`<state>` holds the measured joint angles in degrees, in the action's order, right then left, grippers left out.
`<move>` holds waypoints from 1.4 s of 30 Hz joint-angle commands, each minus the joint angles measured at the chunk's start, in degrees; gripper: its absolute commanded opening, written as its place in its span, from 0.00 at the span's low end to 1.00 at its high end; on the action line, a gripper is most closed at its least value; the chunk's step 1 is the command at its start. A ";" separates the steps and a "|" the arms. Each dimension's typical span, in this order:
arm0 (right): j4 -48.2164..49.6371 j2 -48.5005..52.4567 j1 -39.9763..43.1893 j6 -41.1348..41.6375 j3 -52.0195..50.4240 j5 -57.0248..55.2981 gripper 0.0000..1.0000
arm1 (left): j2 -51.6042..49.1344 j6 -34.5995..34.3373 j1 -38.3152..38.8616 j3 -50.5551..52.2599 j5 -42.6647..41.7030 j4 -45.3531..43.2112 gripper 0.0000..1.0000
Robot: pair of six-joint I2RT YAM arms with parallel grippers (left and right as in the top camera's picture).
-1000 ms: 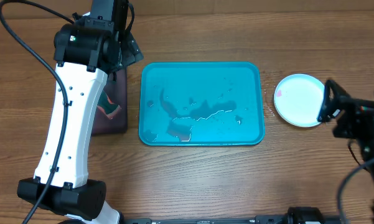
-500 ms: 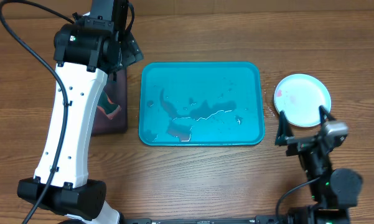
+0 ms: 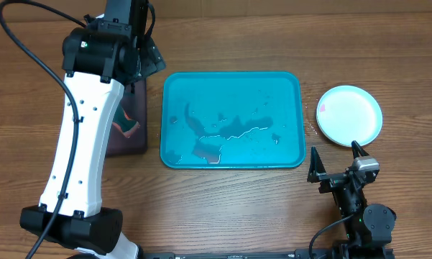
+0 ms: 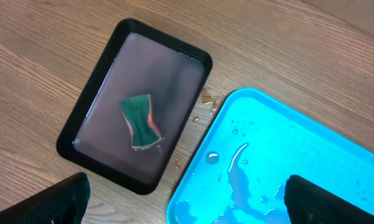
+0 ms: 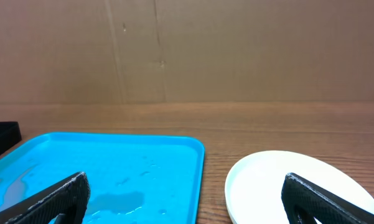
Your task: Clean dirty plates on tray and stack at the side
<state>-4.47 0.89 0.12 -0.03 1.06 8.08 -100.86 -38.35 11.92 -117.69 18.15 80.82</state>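
Observation:
The turquoise tray (image 3: 230, 80) lies mid-table, wet, with puddles and no plate on it. A white plate (image 3: 351, 116) with a small pink smear at its left edge lies on the table right of the tray; I cannot tell whether other plates lie under it. My right gripper (image 3: 336, 167) is open and empty, low near the front edge, in front of the plate and the tray's right corner. In the right wrist view the tray (image 5: 112, 162) and plate (image 5: 280, 180) lie ahead of the open fingers (image 5: 187, 202). My left gripper (image 4: 187, 202) is open and empty, high above the tray's left edge (image 4: 193, 168).
A black tray (image 3: 138, 147) with a pinkish-brown inside stands left of the turquoise tray and holds a green and red sponge (image 3: 127, 126). Both show in the left wrist view, tray (image 4: 90, 99) and sponge (image 4: 140, 121). The white left arm (image 3: 79, 144) spans the table's left side.
My right arm has pulled back from beside the plate at the right edge towards the front edge. The left arm, tray and plate have not moved.

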 commanded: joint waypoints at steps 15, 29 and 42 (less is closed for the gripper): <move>0.28 -0.72 -0.59 -0.22 -0.59 -0.70 1.00 | -0.13 0.87 0.11 0.00 -0.17 -0.04 1.00; 0.28 -0.72 -0.59 -0.22 -0.59 -0.70 1.00 | 10.71 2.86 0.13 8.68 2.95 -12.17 1.00; 0.28 -0.72 -0.59 -0.22 -0.59 -0.70 1.00 | 49.18 25.40 -1.01 64.94 -6.75 -62.38 1.00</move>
<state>-4.51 0.84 -0.10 0.01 1.06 7.88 -57.32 -22.57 11.84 -61.14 16.21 22.57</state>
